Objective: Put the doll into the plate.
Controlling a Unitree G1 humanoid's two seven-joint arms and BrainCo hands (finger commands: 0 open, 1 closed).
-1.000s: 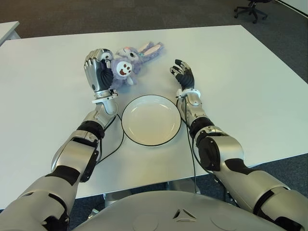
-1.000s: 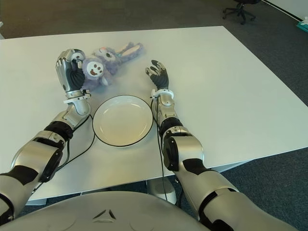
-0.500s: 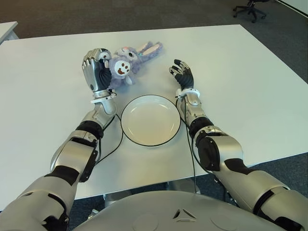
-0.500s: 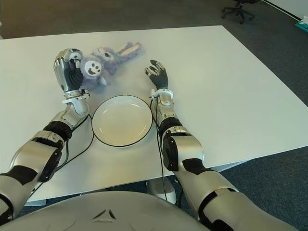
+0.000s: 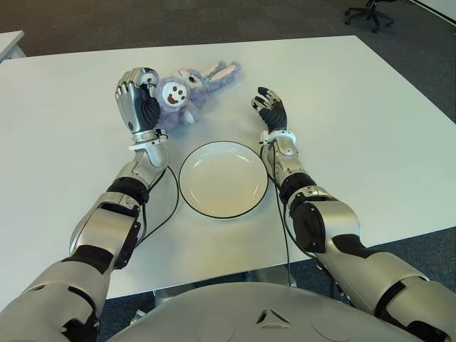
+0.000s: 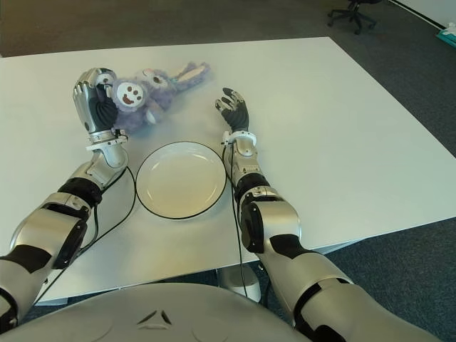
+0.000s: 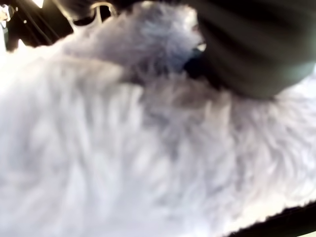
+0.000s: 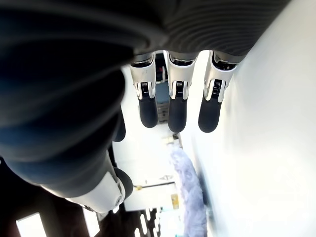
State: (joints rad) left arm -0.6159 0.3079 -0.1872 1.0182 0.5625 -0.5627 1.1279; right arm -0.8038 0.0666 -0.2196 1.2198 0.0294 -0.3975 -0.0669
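Now the left hand (image 5: pixel 139 102) clutches the doll (image 5: pixel 184 91); right hand (image 5: pixel 271 111) spread, empty.

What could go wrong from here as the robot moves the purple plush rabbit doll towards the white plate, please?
The left hand grips only the foot end of the purple plush rabbit doll, so the soft fur might slip free. Its trailing ears could snag or drape over the rim of the white round plate. The right hand, open beside the plate, could obstruct.

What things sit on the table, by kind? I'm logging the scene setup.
Purple plush bunny doll, gripped by the left hand: 1
Round white plate with a dark rim: 1
Total: 2
The open right hand holds nothing.
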